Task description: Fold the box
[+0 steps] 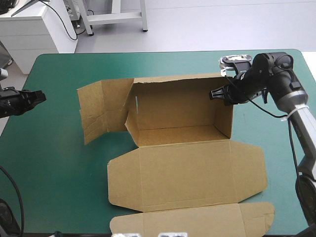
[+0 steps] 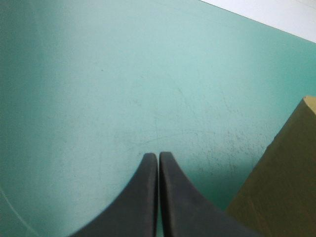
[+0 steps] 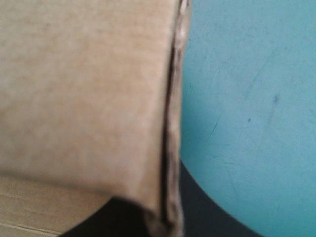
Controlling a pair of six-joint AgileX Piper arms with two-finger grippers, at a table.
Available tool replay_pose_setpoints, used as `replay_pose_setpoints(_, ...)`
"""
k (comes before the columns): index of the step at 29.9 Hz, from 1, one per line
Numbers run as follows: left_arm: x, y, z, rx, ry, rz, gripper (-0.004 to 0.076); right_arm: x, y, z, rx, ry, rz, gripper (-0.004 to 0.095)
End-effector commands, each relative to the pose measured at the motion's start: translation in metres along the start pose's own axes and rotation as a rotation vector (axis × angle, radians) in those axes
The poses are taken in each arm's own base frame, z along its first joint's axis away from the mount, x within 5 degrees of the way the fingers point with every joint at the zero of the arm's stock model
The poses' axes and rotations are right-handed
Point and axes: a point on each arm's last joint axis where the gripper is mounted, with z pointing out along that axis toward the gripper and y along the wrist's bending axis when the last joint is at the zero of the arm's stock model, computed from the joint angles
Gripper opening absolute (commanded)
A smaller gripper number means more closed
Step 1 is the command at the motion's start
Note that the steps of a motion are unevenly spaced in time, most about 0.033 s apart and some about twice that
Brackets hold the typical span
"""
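The brown box (image 1: 182,163) lies mid-table with its back wall and right wall raised. Its lid lies flat toward the front edge, and a left flap (image 1: 101,111) splays outward. My right gripper (image 1: 216,94) is at the right wall's top edge near the back corner. In the right wrist view the gripper (image 3: 165,210) is shut on the box, the wall's edge (image 3: 172,123) running up between the black fingers (image 3: 212,212). My left gripper (image 1: 38,96) hovers by the table's left edge, shut and holding nothing. Its closed tips (image 2: 158,157) point over bare cover, a box corner (image 2: 281,192) beside them.
Teal-green cover (image 1: 54,163) lies bare to the left of the box and along the far edge (image 1: 148,59). The lid's tuck flap (image 1: 197,219) reaches close to the table's front edge. White furniture stands beyond the far left corner.
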Motion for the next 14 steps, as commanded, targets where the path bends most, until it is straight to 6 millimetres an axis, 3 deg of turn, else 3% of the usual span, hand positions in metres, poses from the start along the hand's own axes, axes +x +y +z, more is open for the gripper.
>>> replay_pose_setpoints(1,-0.011,-0.014,-0.014,0.025,-0.099,-0.006,-0.0008,0.015,0.004,-0.012,-0.032,-0.001,0.022,0.0)
replay_pose_setpoints(6,-0.012,-0.013,-0.014,0.015,-0.112,-0.007,-0.0008,0.029,0.001,0.01,-0.036,0.088,0.01,0.0)
replay_pose_setpoints(14,-0.012,-0.013,-0.014,0.016,-0.111,-0.007,-0.0008,0.014,-0.004,0.047,-0.032,0.146,-0.015,0.0)
